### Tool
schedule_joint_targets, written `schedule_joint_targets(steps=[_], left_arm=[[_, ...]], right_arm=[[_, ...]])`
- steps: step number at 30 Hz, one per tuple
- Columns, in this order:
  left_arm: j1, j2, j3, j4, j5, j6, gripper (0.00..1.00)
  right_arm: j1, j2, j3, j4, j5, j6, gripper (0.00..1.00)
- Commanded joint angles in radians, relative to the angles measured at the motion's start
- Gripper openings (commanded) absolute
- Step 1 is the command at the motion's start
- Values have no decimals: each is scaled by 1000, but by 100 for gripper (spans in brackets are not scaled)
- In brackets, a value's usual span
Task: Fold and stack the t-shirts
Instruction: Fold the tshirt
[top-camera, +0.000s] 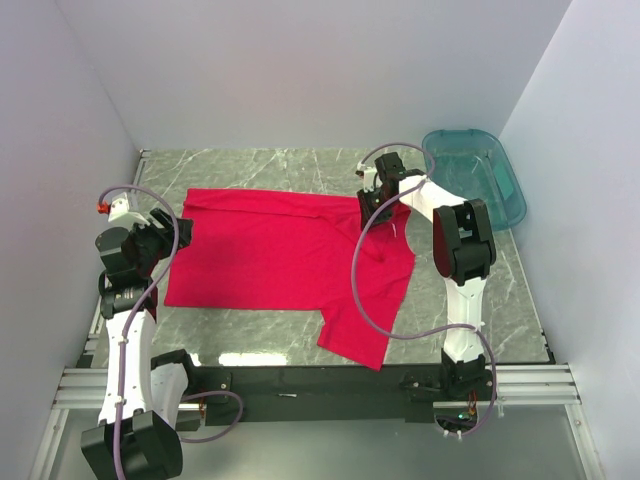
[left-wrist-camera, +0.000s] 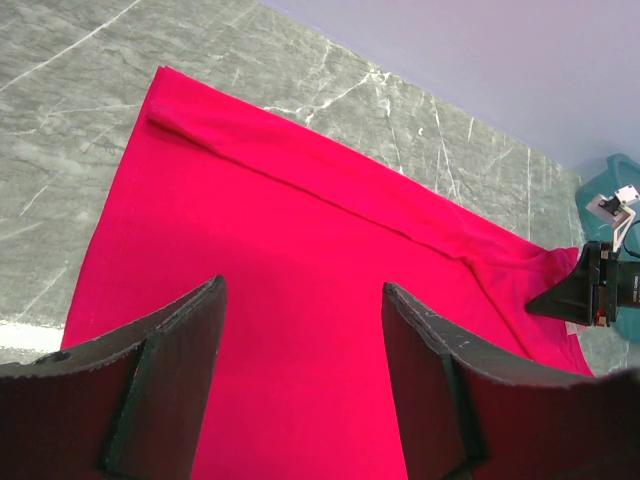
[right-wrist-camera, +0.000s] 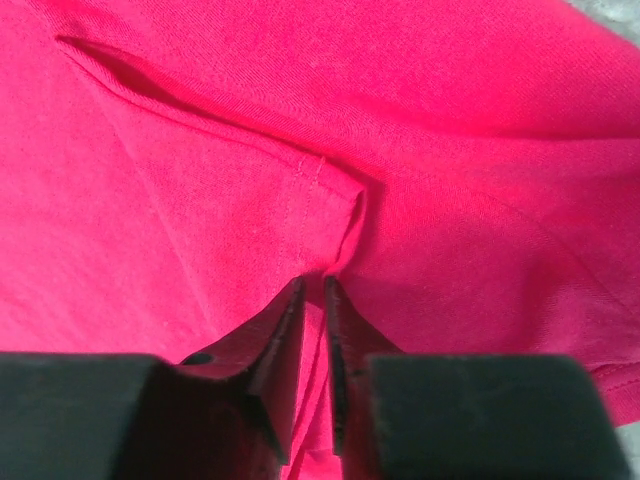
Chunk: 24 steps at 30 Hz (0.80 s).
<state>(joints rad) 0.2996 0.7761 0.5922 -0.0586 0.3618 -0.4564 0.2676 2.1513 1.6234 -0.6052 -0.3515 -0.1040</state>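
A red t-shirt (top-camera: 280, 260) lies spread on the grey marble table, its far edge folded over into a narrow strip and one sleeve hanging toward the near edge. My right gripper (top-camera: 376, 208) is shut on a pinch of the shirt's fabric (right-wrist-camera: 335, 245) near its far right corner; the cloth bunches between the jaws (right-wrist-camera: 313, 285). My left gripper (top-camera: 170, 232) is open and empty, held well above the shirt's left edge; red cloth (left-wrist-camera: 300, 330) fills the gap between its fingers (left-wrist-camera: 415, 340). The right gripper also shows in the left wrist view (left-wrist-camera: 580, 295).
A teal plastic bin (top-camera: 478, 175) stands at the back right of the table (top-camera: 260, 165), and its corner shows in the left wrist view (left-wrist-camera: 615, 185). White walls close in the left, back and right sides. A black rail runs along the near edge (top-camera: 320, 378).
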Motion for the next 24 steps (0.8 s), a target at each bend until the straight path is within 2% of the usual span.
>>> schedule_joint_targets(steps=[1, 5, 8, 13, 18, 22, 24], left_arm=[[1, -8, -6, 16, 16, 19, 69], [-1, -9, -6, 16, 16, 19, 69], [-1, -9, -6, 13, 14, 21, 69], [1, -11, -6, 14, 12, 21, 69], [-1, -9, -6, 13, 11, 21, 69], [-1, -9, -5, 8, 8, 22, 69], [-1, -11, -6, 13, 9, 22, 69]], right_arm=[[-5, 18, 32, -2, -12, 7, 20], [-5, 7, 29, 1, -21, 4, 7], [-5, -24, 9, 13, -70, -5, 0], [-1, -79, -40, 35, -193, -23, 0], [56, -145, -85, 21, -294, -95, 0], [78, -188, -108, 59, -232, -56, 0], [64, -168, -79, 58, -106, -2, 15]])
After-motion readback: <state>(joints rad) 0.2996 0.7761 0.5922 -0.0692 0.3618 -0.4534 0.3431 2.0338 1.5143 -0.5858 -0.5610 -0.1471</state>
